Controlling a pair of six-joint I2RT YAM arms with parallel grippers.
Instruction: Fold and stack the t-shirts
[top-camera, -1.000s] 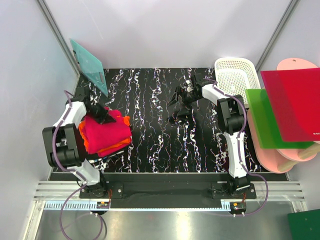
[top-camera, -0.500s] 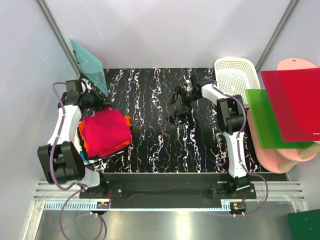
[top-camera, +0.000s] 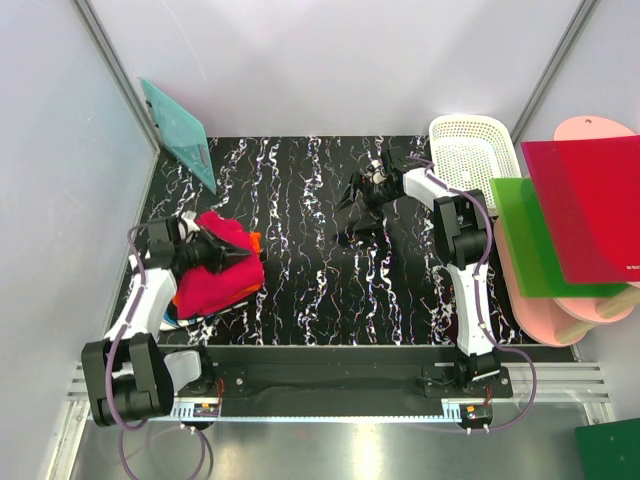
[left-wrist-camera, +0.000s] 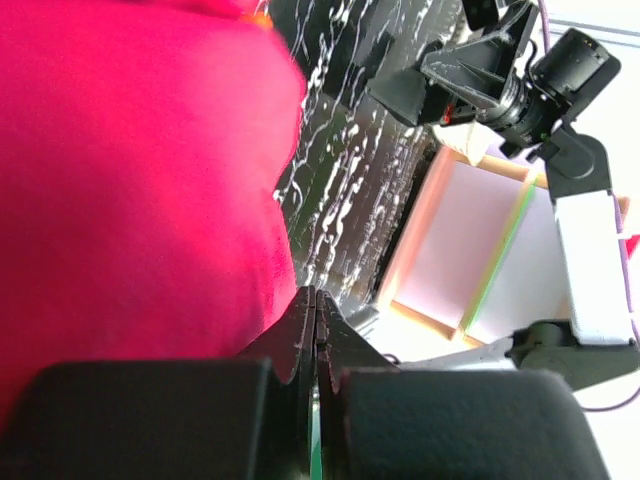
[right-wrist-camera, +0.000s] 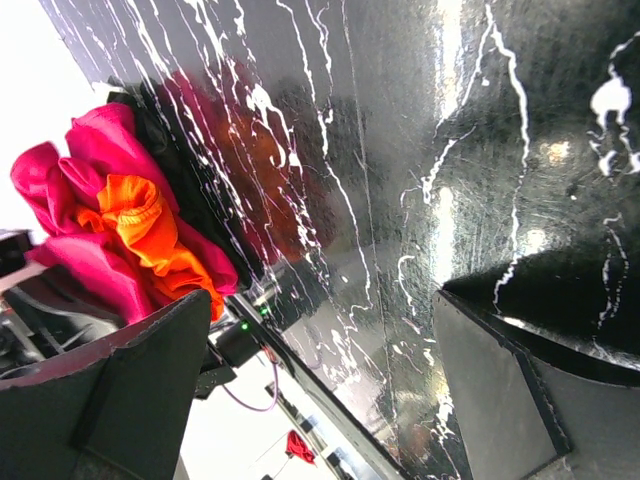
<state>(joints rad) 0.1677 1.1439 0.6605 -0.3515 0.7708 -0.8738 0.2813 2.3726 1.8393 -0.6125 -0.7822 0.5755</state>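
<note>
The crimson-pink t-shirt (top-camera: 212, 280) lies folded on top of the stack at the table's left, with the orange t-shirt (top-camera: 254, 240) showing as an edge under it. My left gripper (top-camera: 232, 258) is shut and lies over the pink shirt, pointing right. In the left wrist view its tips (left-wrist-camera: 316, 296) are pressed together with no cloth between them, beside the pink shirt (left-wrist-camera: 140, 170). My right gripper (top-camera: 350, 198) is open and empty above the table's back middle. In the right wrist view (right-wrist-camera: 320, 380) the pink shirt (right-wrist-camera: 60, 165) and the orange shirt (right-wrist-camera: 140, 230) show far off.
A teal board (top-camera: 176, 130) leans at the back left. A white basket (top-camera: 470, 150) stands at the back right. A green board (top-camera: 530, 240) and a red board (top-camera: 585, 205) lie on pink trays (top-camera: 560, 315) right of the table. Blue-white cloth (top-camera: 172, 320) peeks under the stack.
My left gripper swung from the stack back to the teal board, then forward again, and now lies across the pink shirt. The shirt's top looks more rumpled. The right arm has not moved.
</note>
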